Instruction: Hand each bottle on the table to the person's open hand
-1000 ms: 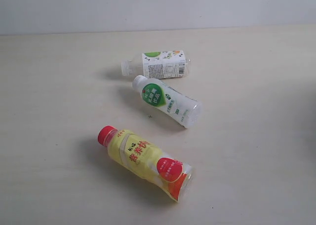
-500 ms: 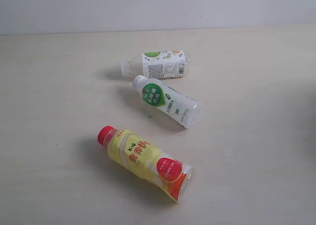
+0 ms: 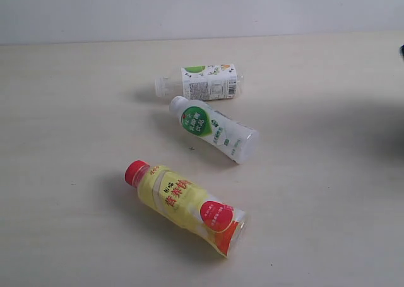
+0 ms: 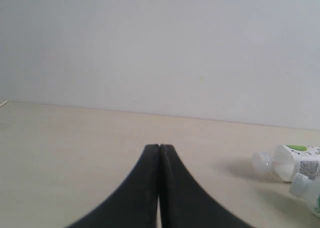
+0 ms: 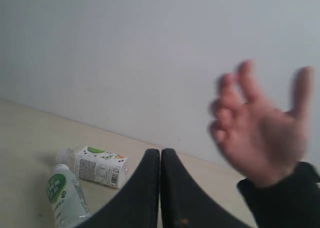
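Ahead of left gripper (image 4: 159, 148) and right gripper (image 5: 160, 152): bottles (image 3: 214, 130) untouched | both pressed together

Shows left gripper (image 4: 159, 147) pressed closed over pale table (image 4: 60, 153). Catches, well apart (both partly cropped), clear white-green-labelled bottle (image 4: 295, 162) lying flat, white bottle (image 4: 307, 193) just beside.

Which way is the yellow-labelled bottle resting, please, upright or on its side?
On its side: the yellow-labelled bottle lies lengthwise on the table, red cap pointing left.

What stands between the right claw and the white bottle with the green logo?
Nothing visible. Only bare table separates the shut right claw from the white bottle; the clear bottle lies beside it.
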